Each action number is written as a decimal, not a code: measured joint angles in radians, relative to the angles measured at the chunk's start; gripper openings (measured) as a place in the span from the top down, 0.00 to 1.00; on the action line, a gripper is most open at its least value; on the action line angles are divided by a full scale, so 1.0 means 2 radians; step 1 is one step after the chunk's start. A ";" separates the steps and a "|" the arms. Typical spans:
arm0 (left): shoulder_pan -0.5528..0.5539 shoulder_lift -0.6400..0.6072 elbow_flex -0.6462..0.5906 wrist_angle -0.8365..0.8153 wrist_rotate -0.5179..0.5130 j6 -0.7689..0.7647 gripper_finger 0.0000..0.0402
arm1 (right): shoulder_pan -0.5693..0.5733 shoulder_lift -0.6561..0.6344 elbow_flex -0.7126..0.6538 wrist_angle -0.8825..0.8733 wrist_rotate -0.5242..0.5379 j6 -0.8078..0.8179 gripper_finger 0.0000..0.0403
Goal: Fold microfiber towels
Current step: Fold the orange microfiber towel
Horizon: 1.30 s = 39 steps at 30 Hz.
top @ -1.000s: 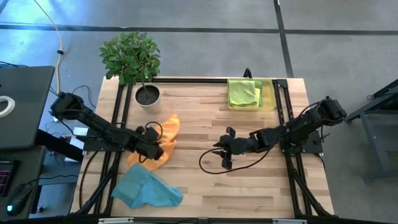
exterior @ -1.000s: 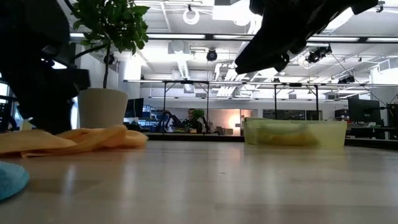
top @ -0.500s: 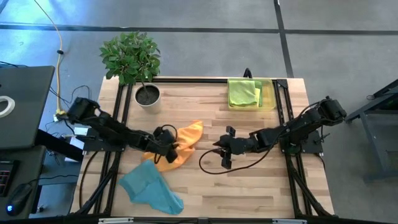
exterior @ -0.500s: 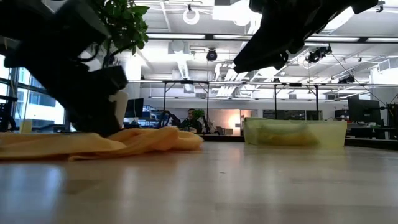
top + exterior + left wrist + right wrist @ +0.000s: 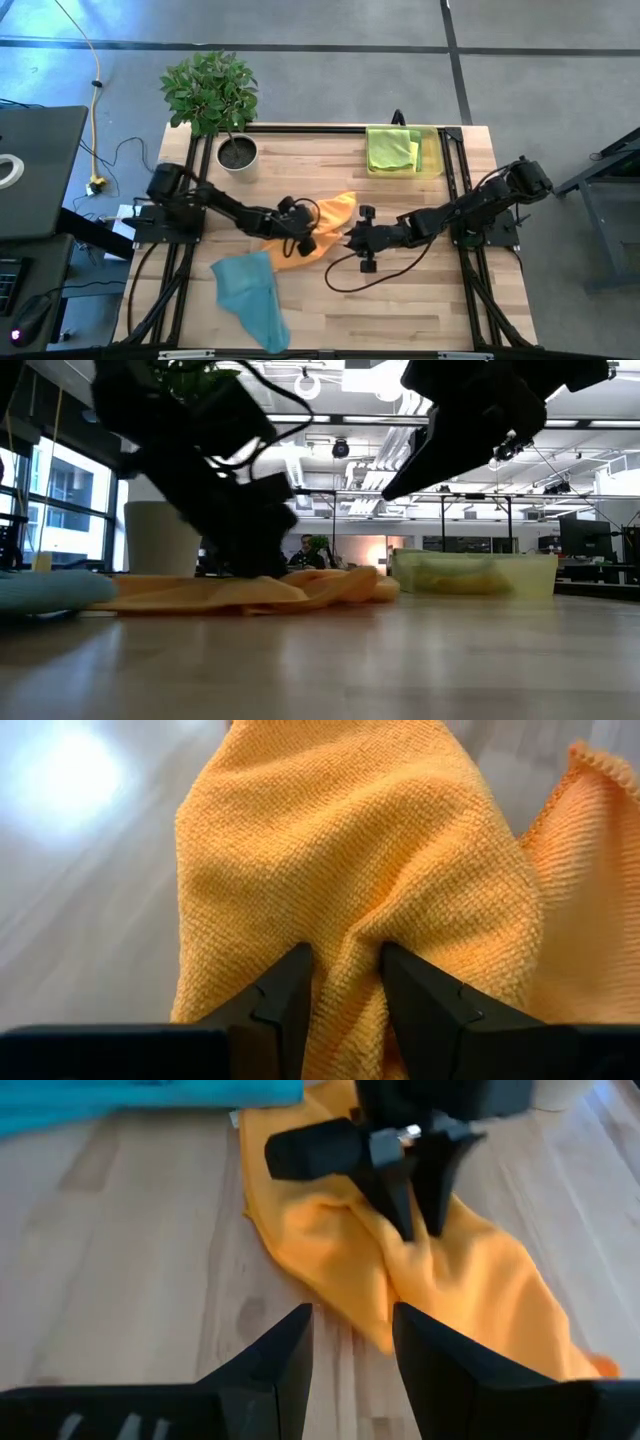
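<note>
The orange towel (image 5: 328,222) lies crumpled on the table's middle; it also shows in the low view (image 5: 250,590). My left gripper (image 5: 305,240) is shut on it, low over the table. My right gripper (image 5: 360,240) is open just right of the towel's right edge, its fingers (image 5: 285,1350) pointing at the cloth (image 5: 450,1280) without plainly touching it. The light blue towel (image 5: 252,298) lies bunched at the near left. Folded lime green towels (image 5: 392,148) lie in the yellow tray (image 5: 438,152). No yellow towel shows. My left gripper pinches a raised fold of the orange towel (image 5: 345,935), near the cloth's middle, between its two fingers (image 5: 290,990). The fingers come slanting down from the table's left. The towel lies slack on the table around the hold, with wrinkles running into the fingers.
A potted plant (image 5: 222,110) stands at the far left corner. A black cable (image 5: 345,275) loops on the table near my right gripper. Bare wood shows at the near right (image 5: 420,300). Black frame rails (image 5: 200,170) run along both sides.
My left gripper has gone toward the table's right edge, staying shut and dragging the orange towel along the table from the left part to the middle, up to my right gripper. The blue towel has shifted and turned, its long end now toward the near edge.
</note>
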 joint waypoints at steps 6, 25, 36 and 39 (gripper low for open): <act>0.020 0.048 0.072 0.005 0.035 0.059 0.71 | 0.000 0.003 0.000 -0.035 0.000 -0.031 0.67; 0.025 0.058 0.167 0.002 0.187 0.127 0.71 | -0.001 0.005 0.000 -0.174 -0.045 -0.046 0.67; -0.047 0.039 0.167 -0.077 0.271 0.161 0.71 | -0.017 0.054 0.000 -0.149 -0.017 -0.188 0.67; -0.067 0.027 0.166 -0.137 0.238 0.175 0.71 | -0.023 0.063 0.000 -0.151 -0.025 -0.183 0.67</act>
